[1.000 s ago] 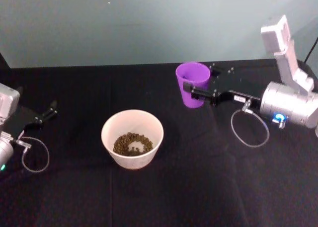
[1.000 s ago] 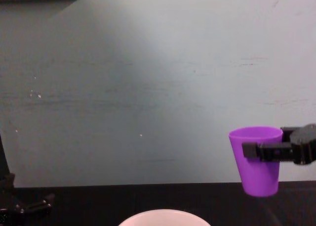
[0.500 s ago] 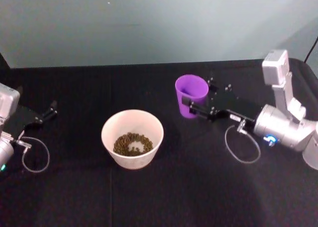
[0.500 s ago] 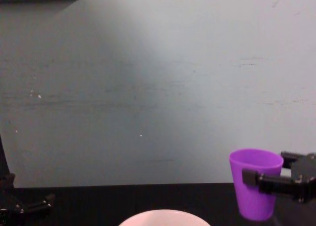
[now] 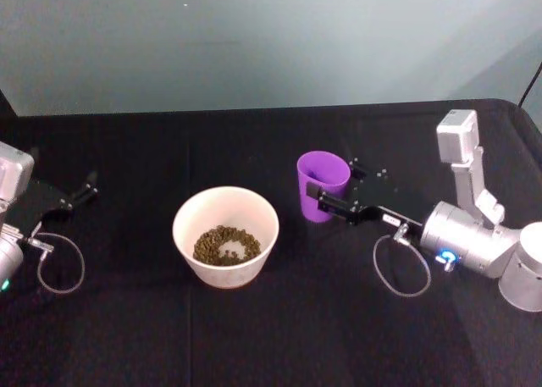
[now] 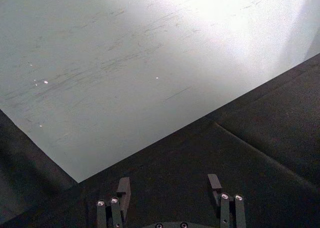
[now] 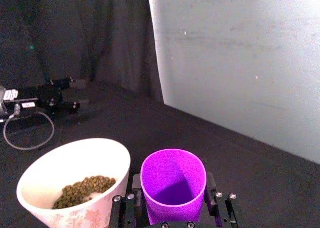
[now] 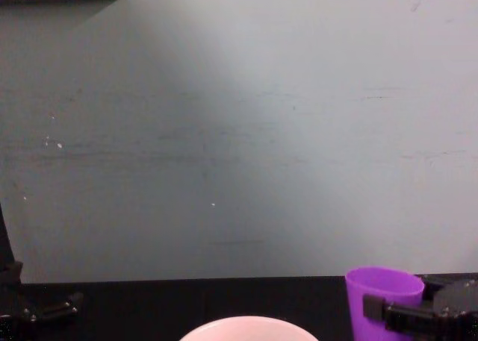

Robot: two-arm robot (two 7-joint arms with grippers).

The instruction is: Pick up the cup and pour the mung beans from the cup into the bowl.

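Pouring looks done: mung beans (image 5: 226,245) lie in the bowl (image 5: 188,215), and my right gripper (image 5: 323,198) clasps the upright, empty-looking cup (image 5: 321,186) just right of it, so next I lower the cup to the table, release and withdraw; my left gripper (image 6: 170,190) rests open far left.

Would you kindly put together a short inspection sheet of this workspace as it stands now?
Surface: black cloth table.
Job's things: purple cup upright, looks empty inside; mung beans in the white bowl.
Clutter: nothing seen.
Grippers: right gripper shut on the cup, beside the bowl; left gripper open, parked at the table's left edge.
Cables: a wire loop by each wrist.
Surroundings: pale teal wall.
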